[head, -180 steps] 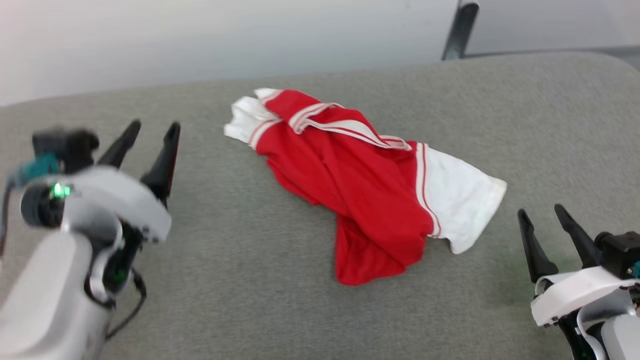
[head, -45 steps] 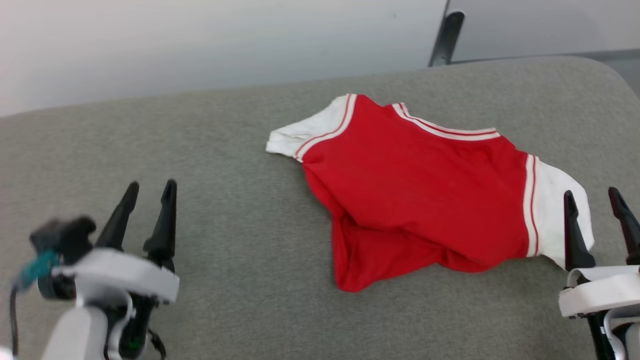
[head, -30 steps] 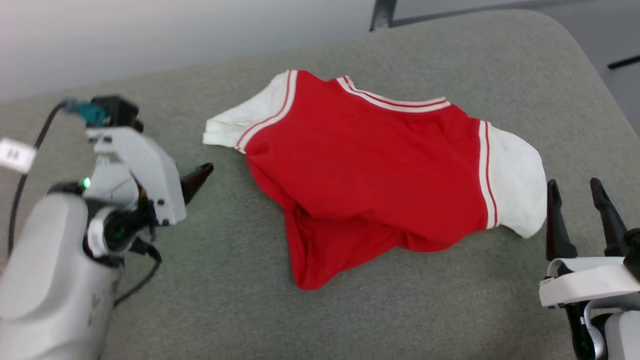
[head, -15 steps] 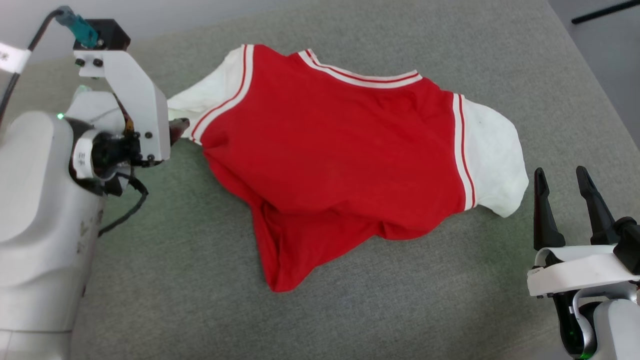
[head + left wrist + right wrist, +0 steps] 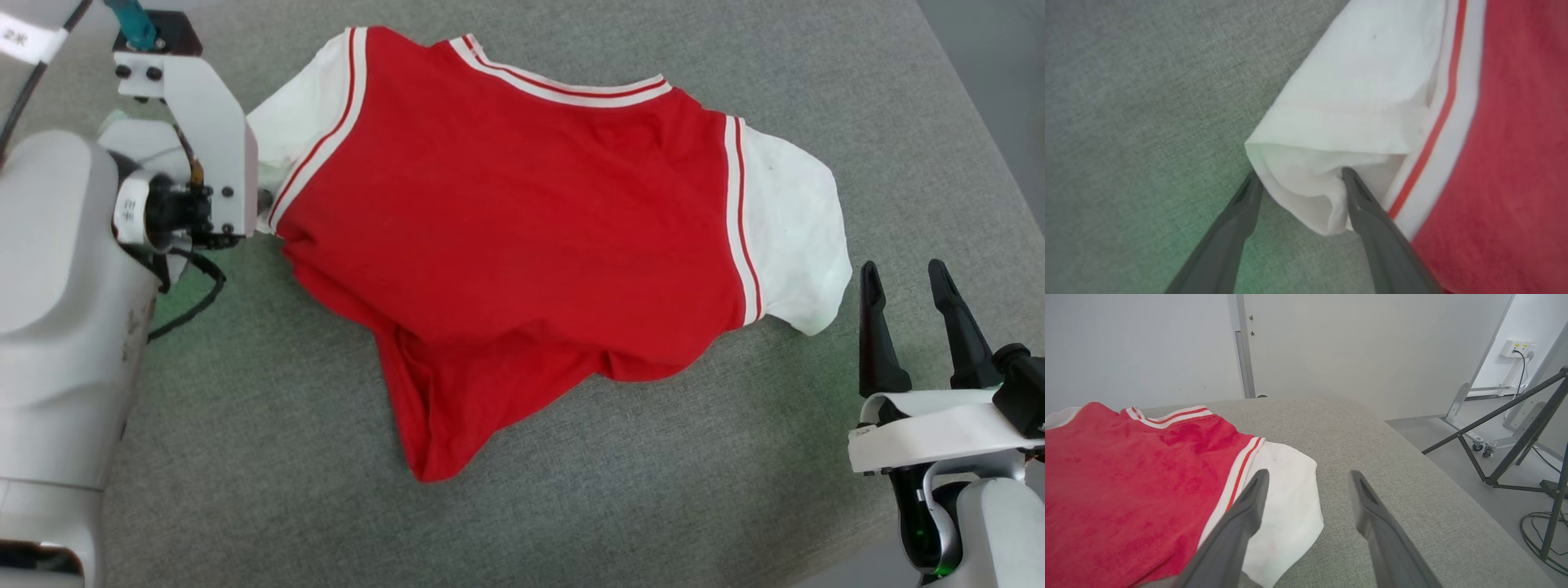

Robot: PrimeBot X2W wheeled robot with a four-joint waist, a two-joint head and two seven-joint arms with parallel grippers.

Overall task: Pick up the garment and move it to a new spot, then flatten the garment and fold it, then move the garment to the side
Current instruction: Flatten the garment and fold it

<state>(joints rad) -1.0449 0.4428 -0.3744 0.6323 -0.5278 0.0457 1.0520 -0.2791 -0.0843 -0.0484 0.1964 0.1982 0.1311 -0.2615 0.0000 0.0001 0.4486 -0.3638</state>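
While left gripper [image 5: 1300,173] straddles white left sleeve [image 5: 1355,102] end, fingers apart, I'd close deep on both layers, then drag outward, low. Empty right gripper [image 5: 900,265] spread, just beside right sleeve [image 5: 796,229]; I'd pin there for counter-tension. Red garment [image 5: 522,220] lies on grey surface [image 5: 653,490], lower hem bunched under. Front or back up: can't tell. Tucked layers unreadable; head view hides left fingertips behind wrist bracket [image 5: 196,122].

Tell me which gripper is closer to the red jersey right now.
Left. The left gripper is open and straddles the jersey at its white sleeve end, one fingertip against the cloth. The right gripper sits open beside the other sleeve, grey surface between them.
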